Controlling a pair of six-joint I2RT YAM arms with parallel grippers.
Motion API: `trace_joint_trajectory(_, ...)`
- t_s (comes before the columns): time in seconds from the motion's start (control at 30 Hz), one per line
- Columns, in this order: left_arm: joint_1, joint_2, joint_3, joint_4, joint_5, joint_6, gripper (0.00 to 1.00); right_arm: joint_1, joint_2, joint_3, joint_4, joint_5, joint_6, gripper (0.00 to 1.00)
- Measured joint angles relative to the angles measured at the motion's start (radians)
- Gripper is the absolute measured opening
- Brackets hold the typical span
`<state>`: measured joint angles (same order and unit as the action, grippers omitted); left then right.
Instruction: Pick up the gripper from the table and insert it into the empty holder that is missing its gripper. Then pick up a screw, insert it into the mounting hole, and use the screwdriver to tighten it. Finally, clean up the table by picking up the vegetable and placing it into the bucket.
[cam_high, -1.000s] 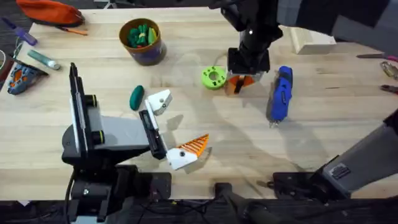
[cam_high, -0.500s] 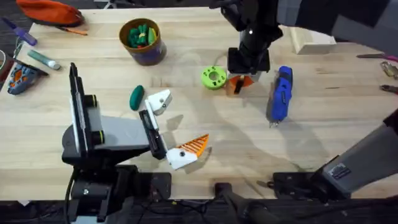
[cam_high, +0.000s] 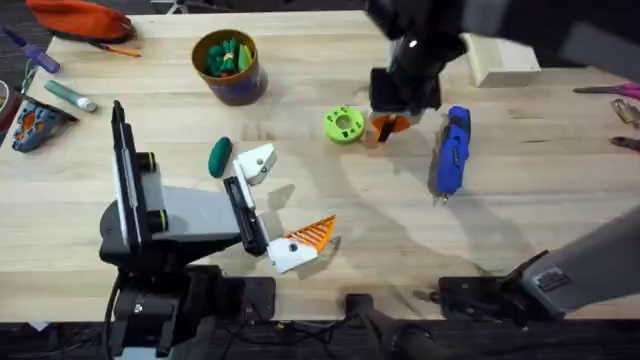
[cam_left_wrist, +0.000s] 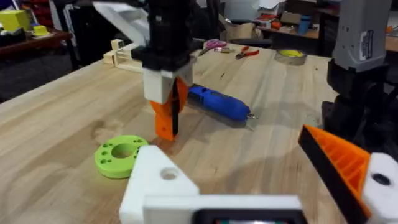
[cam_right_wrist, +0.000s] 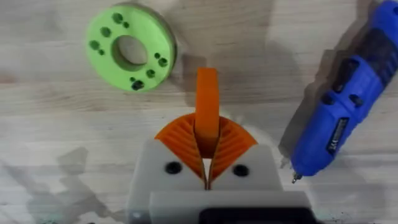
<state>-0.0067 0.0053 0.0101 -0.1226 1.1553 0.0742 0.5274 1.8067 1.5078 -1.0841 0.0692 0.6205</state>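
My right gripper (cam_high: 388, 124) is shut on the small orange gripper tip (cam_right_wrist: 206, 99), holding it upright just above the table (cam_high: 330, 200) beside the green disc. The tip (cam_left_wrist: 165, 118) hangs below the white fingers (cam_left_wrist: 157, 84). My left gripper (cam_high: 284, 205) stands open. One of its mounts is the empty holder (cam_high: 258, 162) (cam_left_wrist: 159, 180); the other carries an orange tip (cam_high: 316, 234) (cam_left_wrist: 339, 158). The blue screwdriver (cam_high: 452, 150) (cam_right_wrist: 348, 106) lies right of the held tip. The dark green vegetable (cam_high: 220, 157) lies by the empty holder. The bucket (cam_high: 228, 66) stands at the back left. The screw is out of view.
A bright green disc with holes (cam_high: 343, 125) (cam_right_wrist: 129, 46) lies just left of the right gripper. A wooden block (cam_high: 500, 62) sits at the back right, an orange pouch (cam_high: 82, 18) and small tools at the far left.
The right gripper has shifted slightly up and away with the orange tip still in it. The left arm has not moved.
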Motion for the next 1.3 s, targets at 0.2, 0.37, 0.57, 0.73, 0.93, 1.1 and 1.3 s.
trace_joint_trajectory(0.2, 0.0, 0.0, 0.0, 0.0, 0.0, 0.0, 0.986, 0.028, -0.174, 0.0, 0.053, 0.02, -0.021, 0.022)
trace_joint_trajectory(0.37, 0.0, 0.0, 0.0, 0.0, 0.0, 0.0, 0.985, 0.067, -0.272, 0.0, 0.09, 0.019, -0.03, 0.018)
trace_joint_trajectory(0.57, 0.0, 0.0, 0.0, 0.0, 0.0, 0.0, 0.985, 0.067, -0.372, -0.072, 0.209, -0.034, -0.031, 0.016)
trace_joint_trajectory(0.73, 0.0, 0.0, 0.0, 0.0, 0.0, 0.0, 0.985, 0.056, -0.486, -0.308, 0.461, -0.171, -0.031, 0.014)
trace_joint_trajectory(0.93, 0.0, 0.0, 0.0, 0.0, 0.0, 0.0, 0.986, -0.042, -0.584, -0.551, 0.716, -0.489, -0.033, 0.014)
trace_joint_trajectory(1.1, 0.0, 0.0, 0.0, 0.0, 0.0, 0.0, 0.986, -0.171, -0.609, -0.678, 0.828, -0.796, -0.028, 0.014)
trace_joint_trajectory(1.3, 0.0, 0.0, 0.0, 0.0, 0.0, 0.0, 0.985, -0.218, -0.609, -0.77, 0.96, -1.064, -0.022, 0.013)
